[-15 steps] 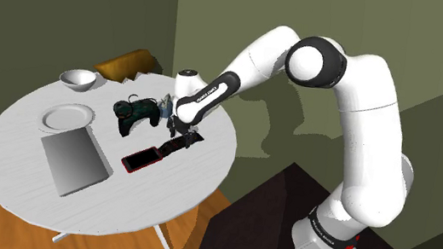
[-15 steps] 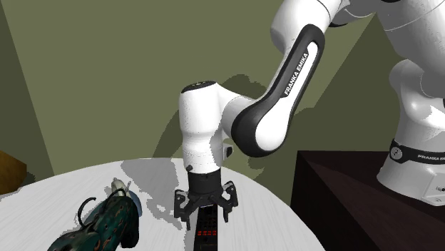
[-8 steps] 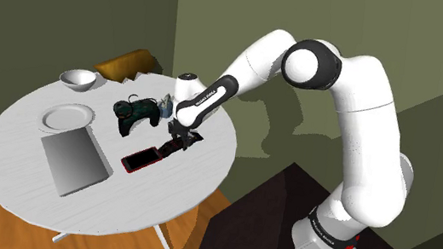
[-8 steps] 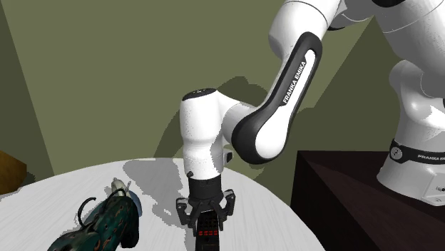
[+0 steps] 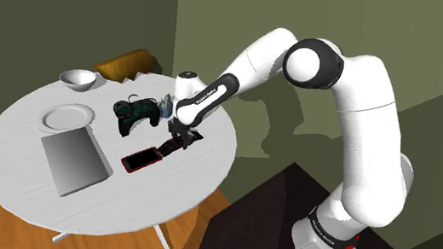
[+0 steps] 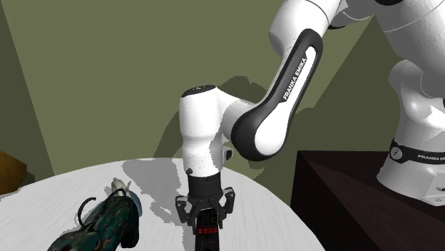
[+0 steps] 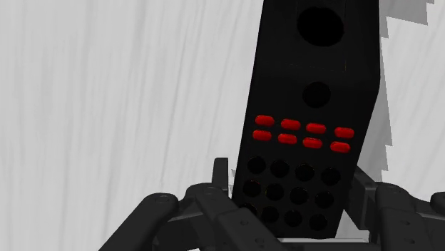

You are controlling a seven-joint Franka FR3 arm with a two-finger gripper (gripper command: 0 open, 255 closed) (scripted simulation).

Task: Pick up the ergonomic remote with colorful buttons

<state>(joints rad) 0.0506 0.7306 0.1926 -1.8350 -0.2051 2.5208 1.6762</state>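
A long black remote [image 7: 310, 107] with two rows of red buttons and dark round keys is held just above the white round table [image 5: 197, 177]. My gripper [image 7: 291, 198] is shut on its near end, one finger [image 7: 222, 178] on each long side. In the shoulder view the gripper [image 5: 178, 132] points straight down at the remote [image 5: 178, 145] over the table's right side. The second exterior view has the gripper [image 6: 205, 212] clasping the remote [image 6: 205, 234] low over the tabletop.
A red-edged black slab [image 5: 142, 159] lies just beside the remote. A dark green game controller [image 5: 135, 112], a plate [image 5: 67, 116], a bowl [image 5: 77, 80] and a grey flat panel [image 5: 76, 159] share the table. The dark stand [image 5: 278, 212] is at the lower right.
The gripper came down over the remote and its fingers went from wide open to shut on the remote's sides. The remote has been lifted slightly.
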